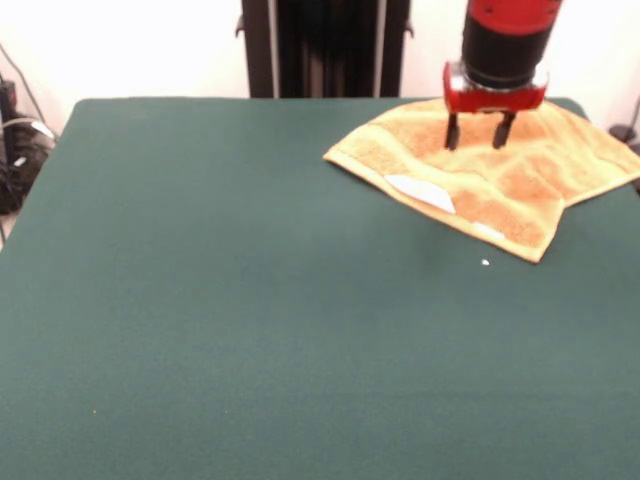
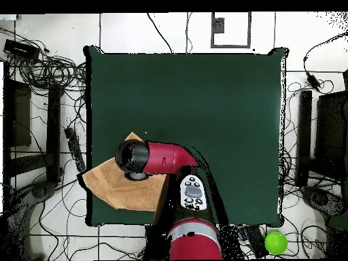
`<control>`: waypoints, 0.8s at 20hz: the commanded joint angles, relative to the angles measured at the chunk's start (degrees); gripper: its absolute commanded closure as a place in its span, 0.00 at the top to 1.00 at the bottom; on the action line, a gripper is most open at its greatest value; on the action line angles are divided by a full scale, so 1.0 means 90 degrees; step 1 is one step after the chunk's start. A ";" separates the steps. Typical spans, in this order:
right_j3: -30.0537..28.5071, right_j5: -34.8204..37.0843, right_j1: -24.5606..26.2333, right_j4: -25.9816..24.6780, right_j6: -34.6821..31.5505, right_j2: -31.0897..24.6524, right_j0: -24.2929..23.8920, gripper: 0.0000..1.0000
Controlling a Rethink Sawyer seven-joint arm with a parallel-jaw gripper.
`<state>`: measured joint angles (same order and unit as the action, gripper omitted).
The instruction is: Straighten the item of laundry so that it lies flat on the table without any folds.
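Observation:
The orange-tan towel (image 1: 520, 175) lies at the table's far right corner in the front view, with a layer folded over and two white labels (image 1: 420, 191) showing at its near hem. In the overhead view the towel (image 2: 117, 188) is at the left edge near the robot, one corner reaching past the table's edge. My gripper (image 1: 477, 140) is open, its fingers (image 1: 452, 131) pointing down with the tips well above the towel's far part, and holds nothing. The arm (image 2: 160, 158) covers the gripper from above. The green table (image 1: 250, 300) is otherwise bare.
A small white speck (image 1: 485, 263) lies on the cloth in front of the towel. Cables and dark equipment (image 2: 41, 102) surround the table on the floor. A green ball (image 2: 275, 242) lies on the floor beside the robot's base.

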<state>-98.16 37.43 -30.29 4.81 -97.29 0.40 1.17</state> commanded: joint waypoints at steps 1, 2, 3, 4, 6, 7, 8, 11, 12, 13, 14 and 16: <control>0.1024 -0.0394 0.0733 -0.0262 -0.0349 -0.0604 0.0202 1.00; 0.1118 -0.0363 0.0782 -0.0248 -0.0430 -0.0574 0.0243 1.00; 0.1211 -0.0332 0.0830 -0.0234 -0.0512 -0.0543 0.0283 1.00; 0.1304 -0.0301 0.0879 -0.0220 -0.0593 -0.0512 0.0323 1.00; 0.1443 -0.0254 0.0954 -0.0205 -0.0706 -0.0474 0.0379 1.00; 0.1490 -0.0238 0.0981 -0.0204 -0.0738 -0.0467 0.0393 1.00; 0.1645 -0.0238 0.1079 -0.0180 -0.0817 -0.0428 0.0446 1.00; 0.1961 -0.0206 0.1276 -0.0125 -0.1014 -0.0348 0.0559 1.00; 0.2100 -0.0155 0.1357 -0.0075 -0.1093 -0.0327 0.0601 1.00; 0.2144 -0.0138 0.1380 -0.0063 -0.1119 -0.0311 0.0619 1.00; 0.2188 -0.0121 0.1402 -0.0051 -0.1146 -0.0296 0.0637 1.00; 0.2399 -0.0009 0.1512 0.0024 -0.1310 -0.0218 0.0728 1.00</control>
<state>-83.84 37.33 -22.25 3.32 -97.29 0.43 4.87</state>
